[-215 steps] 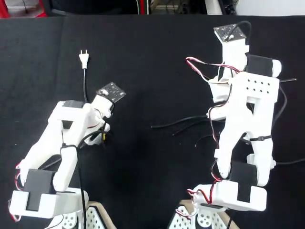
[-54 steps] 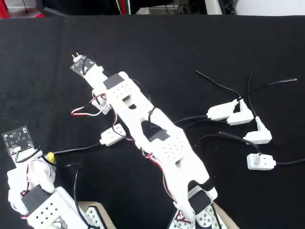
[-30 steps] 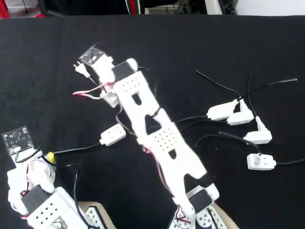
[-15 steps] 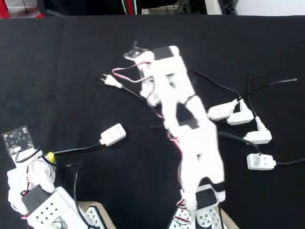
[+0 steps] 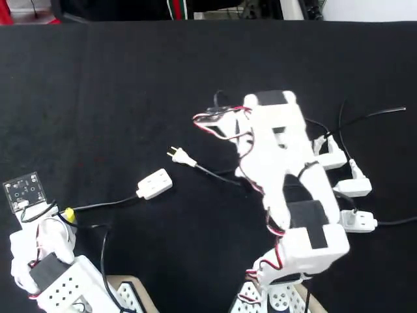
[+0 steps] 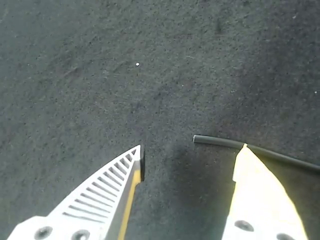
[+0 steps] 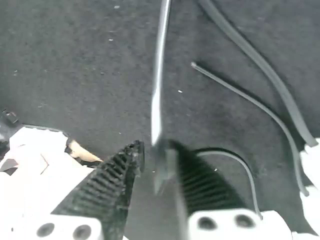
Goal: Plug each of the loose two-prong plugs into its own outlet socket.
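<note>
A loose white two-prong plug [image 5: 180, 155] lies mid-table, its black cable [image 5: 218, 173] trailing under my right arm. My right gripper [image 5: 241, 166] is just opening to let go of that cable [image 7: 159, 75], which runs away from between the fingers [image 7: 152, 147]. A free white outlet socket [image 5: 155, 184] lies just to the near left of the plug. My left arm is folded at the near left corner. Its gripper [image 5: 65, 218] stands open [image 6: 190, 160] over bare black cloth, with a black cable end [image 6: 215, 142] beside one finger.
Several white sockets with plugs in them [image 5: 352, 188] and their black cables lie at the right, partly under my right arm. Thin cable ends [image 7: 240, 95] cross the cloth near the right gripper. The table's far strip is bare black cloth [image 5: 130, 65].
My right arm has swung from the far left back toward the middle, dragging the plug by its cable to beside the free socket. The left arm has folded back to the near left corner.
</note>
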